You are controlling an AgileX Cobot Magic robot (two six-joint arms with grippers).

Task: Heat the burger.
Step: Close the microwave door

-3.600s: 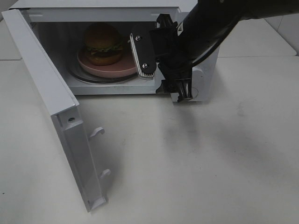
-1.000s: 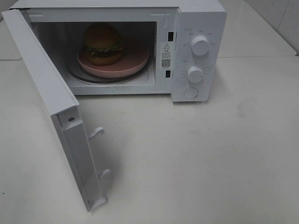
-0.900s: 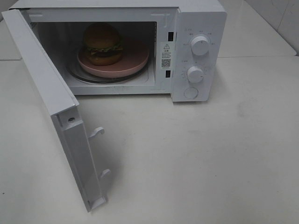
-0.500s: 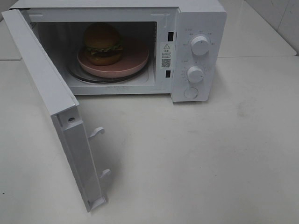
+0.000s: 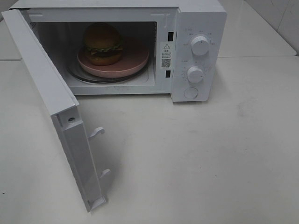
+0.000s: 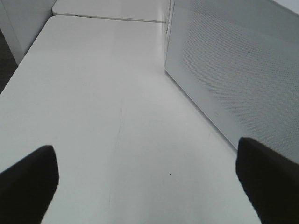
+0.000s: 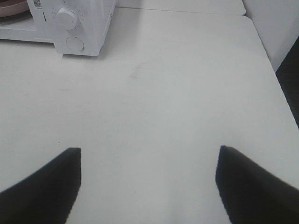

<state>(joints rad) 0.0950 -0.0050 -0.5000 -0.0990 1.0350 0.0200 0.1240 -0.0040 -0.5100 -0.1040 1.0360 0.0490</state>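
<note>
Item 1. The burger (image 5: 103, 43): we record it upright inside the oven cavity, toward the rear left, with golden-brown buns, green lettuce and a dark patty showing.

Item 2. Pink plate (image 5: 135, 58): it lies directly under the burger. The burger sits on its left part, and the right part is bare.

Item 3. Glass turntable (image 5: 77, 77): it lies beneath the plate, its rim showing at the front left.

Item 4. White microwave (image 5: 198, 18): we find it standing at the back of the table (image 5: 210, 154). Its door (image 5: 46, 84) is swung wide to the left, with two latch hooks (image 5: 97, 132) projecting from the free edge. The control panel on the right carries an upper knob (image 5: 200, 45), a lower knob (image 5: 195, 74) and a round button (image 5: 190, 93). A warning label (image 5: 166, 55) is fixed on the frame just beside the cavity.

Item 5. Left gripper (image 6: 147, 179): we see it above bare tabletop, near a dotted white panel (image 6: 233, 70). Its fingers (image 6: 28, 184) are spread wide and grasp nothing.

Item 6. Right gripper (image 7: 148, 182): it is above bare tabletop, well apart from the microwave's control side. Its fingers (image 7: 254, 186) are likewise parted and released, touching nothing.
</note>
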